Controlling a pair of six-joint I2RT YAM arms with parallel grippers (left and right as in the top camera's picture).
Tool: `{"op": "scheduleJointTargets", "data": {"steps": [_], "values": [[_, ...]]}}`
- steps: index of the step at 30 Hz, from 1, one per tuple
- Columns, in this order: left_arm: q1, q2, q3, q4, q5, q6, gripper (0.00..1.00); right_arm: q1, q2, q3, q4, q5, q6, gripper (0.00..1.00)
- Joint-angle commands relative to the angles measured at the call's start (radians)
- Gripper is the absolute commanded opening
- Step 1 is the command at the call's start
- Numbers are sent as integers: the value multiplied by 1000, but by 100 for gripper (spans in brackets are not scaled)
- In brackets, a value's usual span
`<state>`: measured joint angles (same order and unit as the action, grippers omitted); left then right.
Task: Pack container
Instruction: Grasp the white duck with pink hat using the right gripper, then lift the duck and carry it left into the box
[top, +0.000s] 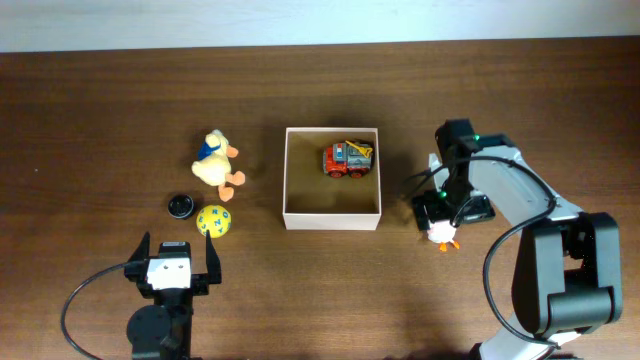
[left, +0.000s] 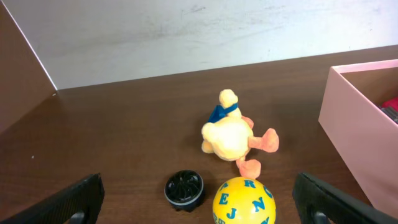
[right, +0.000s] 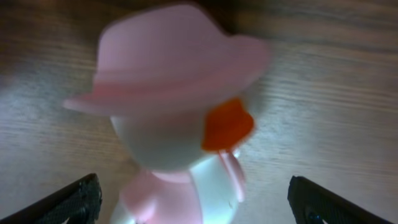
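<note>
The container (top: 332, 219) is a square white box with a tan floor at the table's middle, and a red toy truck (top: 347, 159) lies in its far right corner. Its pale wall (left: 354, 118) shows at the right of the left wrist view. My right gripper (top: 442, 225) is open just right of the box, its fingers either side of a small white duck figure (top: 441, 236) with a pink hat (right: 174, 68) and orange beak. My right gripper (right: 198, 205) does not touch it. My left gripper (top: 174, 250) stands open at the front left, empty.
Left of the box lie a yellow plush duck (top: 217, 160) with a blue scarf, a small black round cap (top: 180, 206) and a yellow ball (top: 214, 221) with blue letters. From the left wrist, the plush duck (left: 229, 134), cap (left: 185, 188) and ball (left: 243, 200) lie just ahead.
</note>
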<state>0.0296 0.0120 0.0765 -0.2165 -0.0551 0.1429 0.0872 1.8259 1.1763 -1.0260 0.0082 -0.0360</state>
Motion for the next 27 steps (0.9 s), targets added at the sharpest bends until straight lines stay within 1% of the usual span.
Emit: {"op": "scheduleJointTargets", "data": {"steps": [1, 5, 6, 8, 11, 13, 15, 19, 23, 27], "values": [[6, -7, -11, 4, 11, 19, 99, -4, -6, -39, 31, -49, -11, 96], [6, -7, -11, 4, 11, 20, 99, -5, -8, -31, 50, -86, -11, 77], [6, -7, -11, 4, 11, 19, 99, -4, -8, -24, 49, -90, -11, 74], [6, -7, -11, 4, 11, 19, 99, -4, -8, -3, 41, -91, -11, 59], [6, -7, -11, 4, 11, 19, 99, -5, -8, 45, 17, -91, -11, 29], [6, -7, -11, 4, 11, 19, 99, -4, -8, 89, -7, -91, -11, 21], [6, -7, -11, 4, 11, 19, 99, -5, -8, 131, -30, -90, -12, 17], [6, -7, -11, 4, 11, 19, 99, -4, -8, 256, -106, -87, -12, 15], [6, -7, -11, 4, 11, 20, 99, 10, -8, 443, -222, -88, -12, 11], [6, -7, -11, 4, 11, 20, 99, 58, -8, 644, -302, -88, -11, 10]]}}
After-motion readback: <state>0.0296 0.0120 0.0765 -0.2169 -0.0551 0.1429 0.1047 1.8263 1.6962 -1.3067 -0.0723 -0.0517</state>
